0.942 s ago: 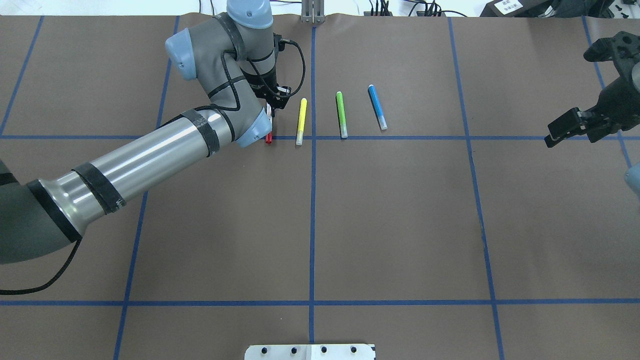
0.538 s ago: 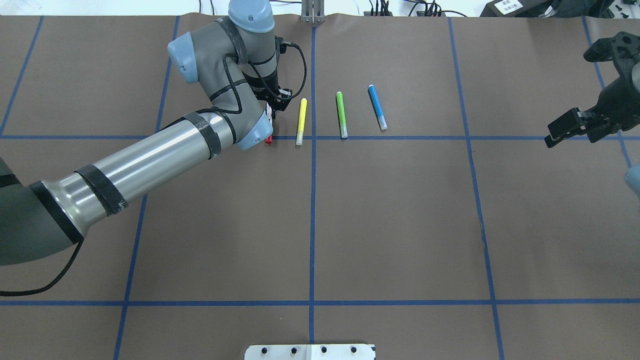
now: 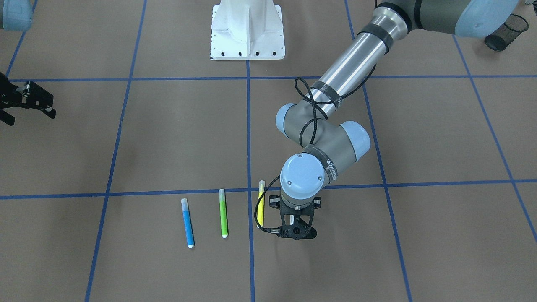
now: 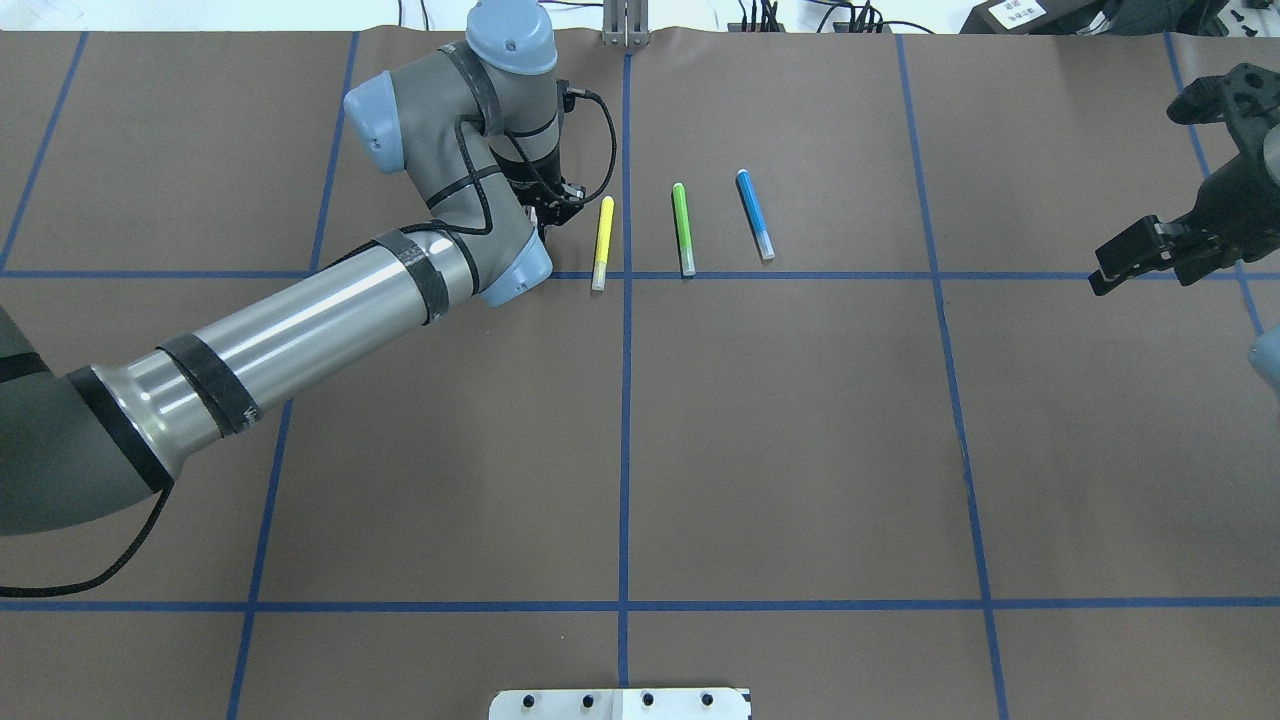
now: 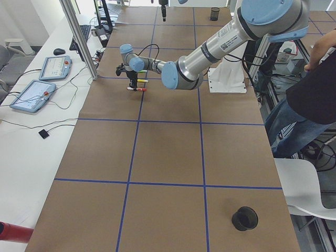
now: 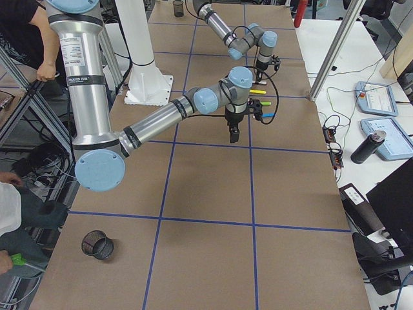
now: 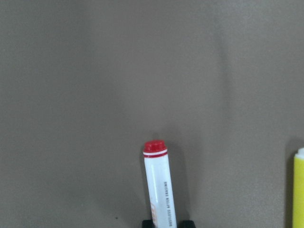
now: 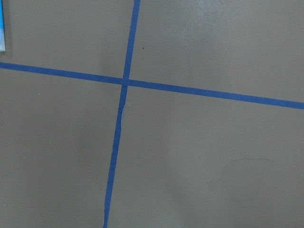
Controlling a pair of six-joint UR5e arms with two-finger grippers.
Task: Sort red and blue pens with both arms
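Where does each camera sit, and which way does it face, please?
Front: across the table, facing the pedestal; left arm shows.
Overhead: behind the pedestal, looking down; left arm and right arm.
Left side: table's left end; left arm nearest.
Right side: opposite end; right arm nearest.
Left wrist: down at red pen.
Right wrist: down at blue tape.
Shared: front and overhead show yellow pen.

I had the left arm [image 4: 300, 320] stretched toward the far side of the tabletop [image 4: 800, 450], its wrist turned straight down. The left gripper [image 3: 296, 226] was clamped on the red marker [image 7: 159, 190]. The right gripper [image 4: 1140, 190] hovered over the tabletop's right part, jaws spread apart.
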